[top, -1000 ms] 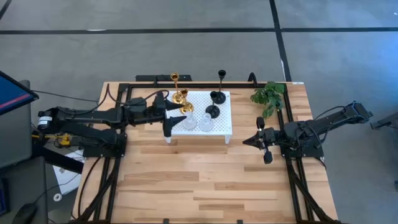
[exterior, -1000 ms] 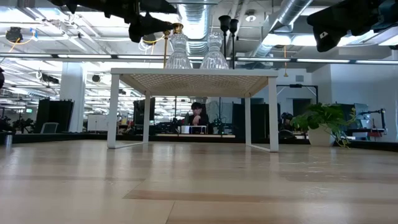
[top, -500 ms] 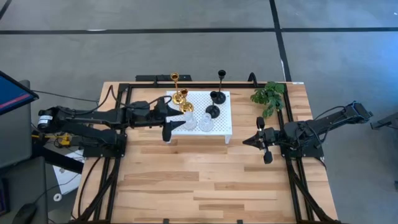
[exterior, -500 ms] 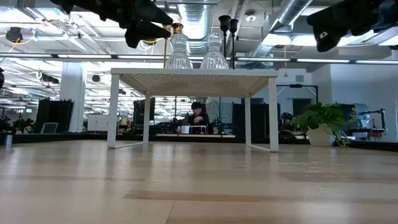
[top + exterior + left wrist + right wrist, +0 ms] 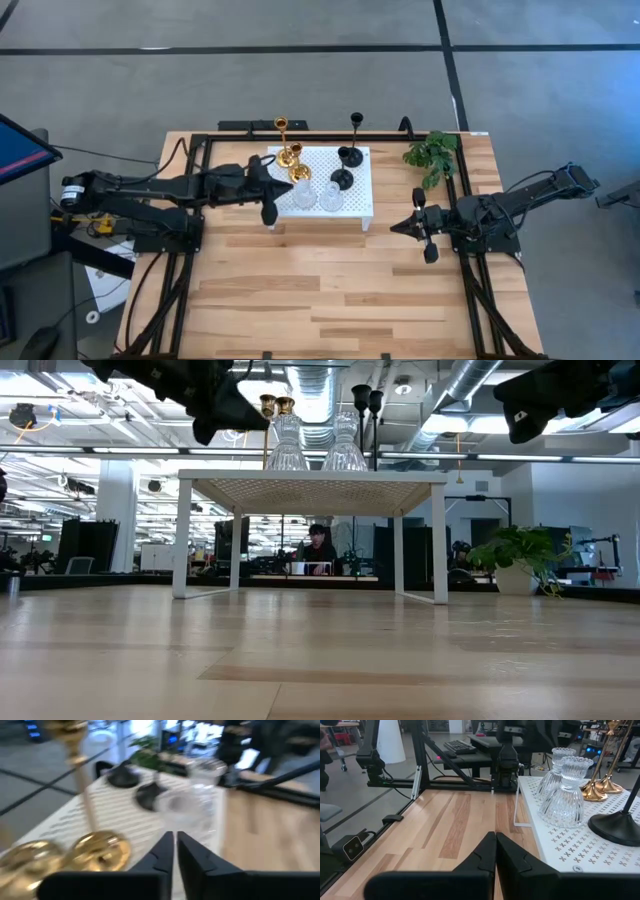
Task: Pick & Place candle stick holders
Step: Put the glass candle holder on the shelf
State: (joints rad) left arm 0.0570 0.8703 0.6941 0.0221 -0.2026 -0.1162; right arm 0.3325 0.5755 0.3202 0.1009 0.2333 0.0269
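Platform: the white perforated platform [image 5: 352, 206] is standing on the wooden table [image 5: 330, 300], toward its far side, between the two arms
Gold holders: two gold candle stick holders [image 5: 291, 157] are sitting together on the platform's far left corner, bases touching or nearly so; from the left wrist their tops are running out of the picture
Glass holders: two clear glass holders [image 5: 318, 197] are standing side by side along the platform's near edge
Black holders: two black holders [image 5: 346, 165] are sitting right of the gold pair, one behind the other; in the low view their tops and stems are showing beside the right glass one
Left gripper: the left gripper [image 5: 283, 185] is hovering over the platform's left edge, just beside the gold bases; its fingers [image 5: 162, 851] are lying pressed together with nothing between them
Right gripper: the right gripper [image 5: 397, 227] is waiting over the table to the right of the platform, fingers [image 5: 487, 851] likewise closed on nothing
Plant: a green potted plant is standing at the table's far right corner
Background: a person [image 5: 319, 547] is sitting far behind the platform's legs, too small to make out
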